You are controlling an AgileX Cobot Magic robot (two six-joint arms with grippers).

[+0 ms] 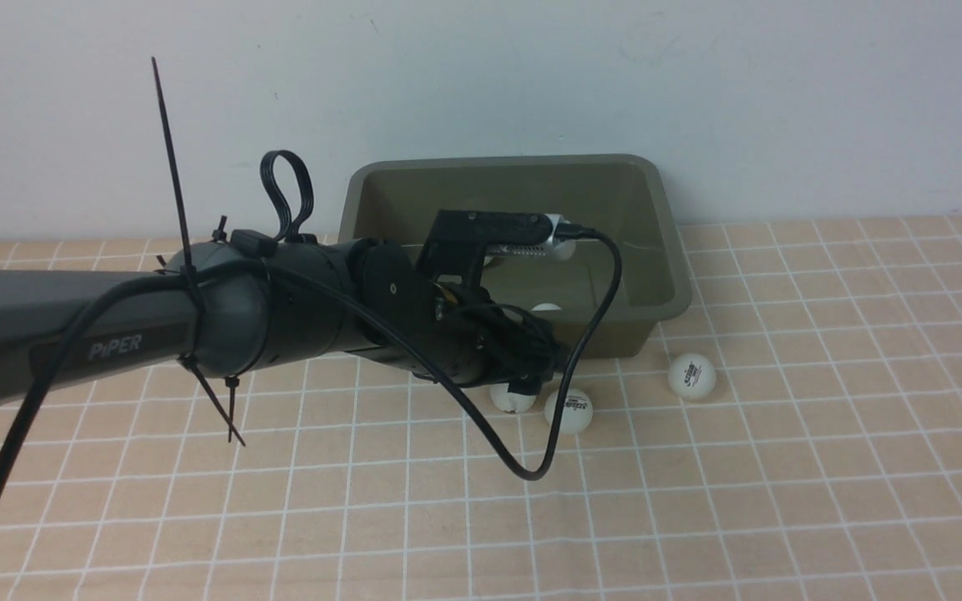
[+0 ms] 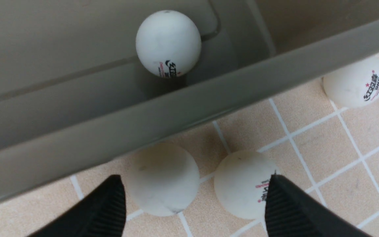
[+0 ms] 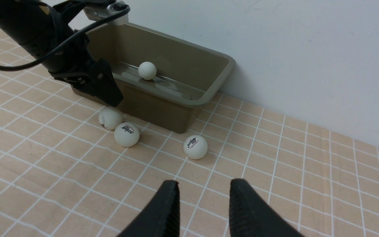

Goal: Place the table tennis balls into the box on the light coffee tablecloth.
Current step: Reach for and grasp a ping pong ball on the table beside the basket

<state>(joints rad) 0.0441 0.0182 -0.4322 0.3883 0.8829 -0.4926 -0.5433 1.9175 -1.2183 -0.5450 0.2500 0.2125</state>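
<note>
Nearest, open light coffee tablecloth [image 1: 740, 501] lies under the right gripper [image 3: 206, 182], jaws slightly parted and empty. Three table tennis balls [image 1: 569, 411] sit just before the near wall of the box [image 1: 514, 188], with the left gripper [image 2: 194, 179] spread wide above two. Two more balls lie inside.

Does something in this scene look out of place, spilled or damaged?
Nothing looks damaged or spilled. The only things out of place are three balls, which lie on the cloth outside the box, near its front wall. Two balls are inside.
</note>
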